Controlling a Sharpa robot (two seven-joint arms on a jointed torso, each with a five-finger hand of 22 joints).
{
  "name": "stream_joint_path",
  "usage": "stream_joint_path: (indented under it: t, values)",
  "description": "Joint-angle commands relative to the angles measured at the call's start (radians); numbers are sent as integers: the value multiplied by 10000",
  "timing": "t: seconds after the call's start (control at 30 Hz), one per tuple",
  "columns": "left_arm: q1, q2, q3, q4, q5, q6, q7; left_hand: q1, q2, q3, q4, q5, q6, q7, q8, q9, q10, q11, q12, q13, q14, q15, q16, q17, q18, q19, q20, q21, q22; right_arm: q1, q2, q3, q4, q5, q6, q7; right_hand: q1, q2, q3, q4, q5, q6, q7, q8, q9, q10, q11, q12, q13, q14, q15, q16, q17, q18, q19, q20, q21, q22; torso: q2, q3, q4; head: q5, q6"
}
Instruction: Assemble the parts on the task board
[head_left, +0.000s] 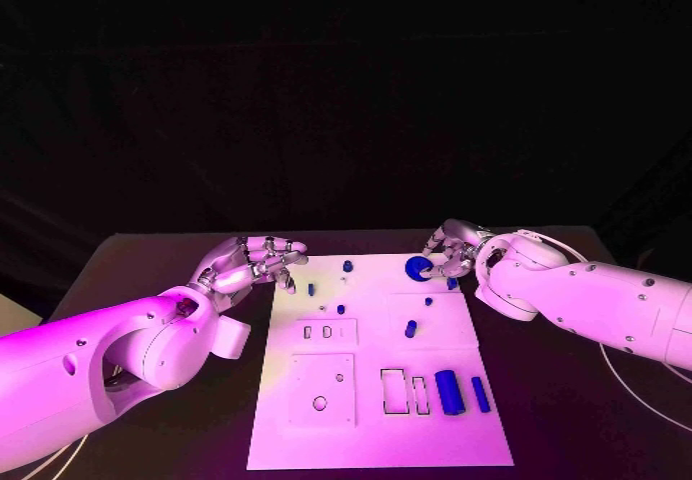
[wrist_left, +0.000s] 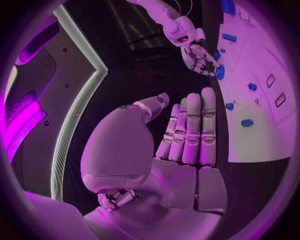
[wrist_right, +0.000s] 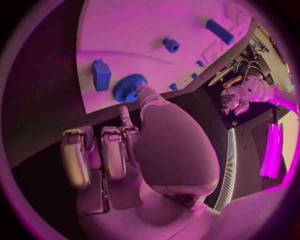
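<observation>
- Your left hand (head_left: 254, 262) hovers just off the board's (head_left: 378, 440) ten o'clock edge, fingers straight and close together, holding nothing.
- Blue parts lie scattered on the board.
- Your right hand (head_left: 456, 250) at one o'clock pinches the blue gear (head_left: 418, 266).

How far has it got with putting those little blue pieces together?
Early, it seems. A few small pegs still lie loose on the task board. The right hand touches a blue gear at the far edge. The left hand holds nothing. Two blue cylinders lie loose beside open slots.
</observation>
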Motion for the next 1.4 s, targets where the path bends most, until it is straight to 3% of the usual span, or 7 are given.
stream_joint_path:
  t: [0.03, 0.57, 0.8, 1.13, 1.23, 1.4]
  values:
    - [20, 9, 8, 11, -19, 195, 39, 37, 39, 30, -30, 28, -79, -13, 9, 16, -68, 17, 61, 9, -82, -12, 32, -17, 128, -89, 10, 61, 9, -15, 63, -2, -44, 39, 193, -56, -34, 66, -27, 5, 40, 35, -12, 69, 18, 549, 51, 68, 2083, 996, 56, 68, 2301, -63, 1047, 52, 35, 2631, 5, 12, -29, 15, -17]
    - [20, 31, 8, -19, -30, 226, 16, 39, 52, 42, -39, 28, -76, -15, 12, 24, -70, 14, 67, 14, -92, -14, 31, -24, 131, -111, 12, 81, 23, -70, 218, -20, -148, 47, 98, -42, 90, 353, 292, -47, 117, 489, -120, 339, 102, 667, -38, 193, 2225, 998, -18, 81, 2327, -63, 1047, 6, 35, 2631, 0, 23, -21, 20, -83]
    - [20, 36, 8, -23, -34, 244, 4, 41, 54, 43, -40, 28, -75, -15, 12, 24, -70, 14, 68, 14, -92, -14, 31, -25, 131, -113, 12, 83, 25, -92, 248, -35, -151, -272, -134, -111, 569, 531, 1031, -236, 61, 1118, -416, 700, 242, 786, -296, 302, 2348, 1004, -289, 93, 2357, -63, 1047, -230, 35, 2631, 0, 27, -24, 15, -82]
    - [20, 30, 8, -25, -38, 253, -7, 54, 75, 62, -56, 29, -73, -18, 15, 32, -71, 11, 74, 20, -100, -17, 31, -32, 133, -135, 12, 107, 41, -125, 222, -52, 137, -1381, -902, -139, 725, 379, 1562, -444, 235, 1283, -492, 852, 322, 826, -383, 337, 2391, 1010, -378, 103, 2387, -63, 1047, -340, 35, 2631, -7, 18, -25, -2, -53]
    - [20, 35, 8, -27, -39, 256, -9, 54, 75, 62, -56, 29, -73, -18, 15, 32, -71, 11, 74, 20, -100, -17, 31, -32, 133, -135, 12, 107, 41, -132, 170, -53, 398, -1524, -1172, -90, 449, 175, 1675, -348, 534, 1259, -488, 874, 342, 838, -381, 345, 2403, 1008, -366, 98, 2374, -63, 1047, -338, 35, 2631, -4, 20, -12, 2, -37]
    - [20, 38, 8, -33, -40, 254, -23, 58, 84, 69, -59, 28, -72, -18, 16, 35, -72, 11, 76, 22, -101, -18, 31, -35, 134, -141, 12, 115, 46, -132, 58, -50, 1112, -1771, -1593, -38, 280, 69, 1714, -282, 641, 1242, -481, 886, 355, 853, -378, 358, 2418, 1009, -358, 99, 2377, -63, 1047, -334, 35, 2631, -15, 18, -14, 1, -28]
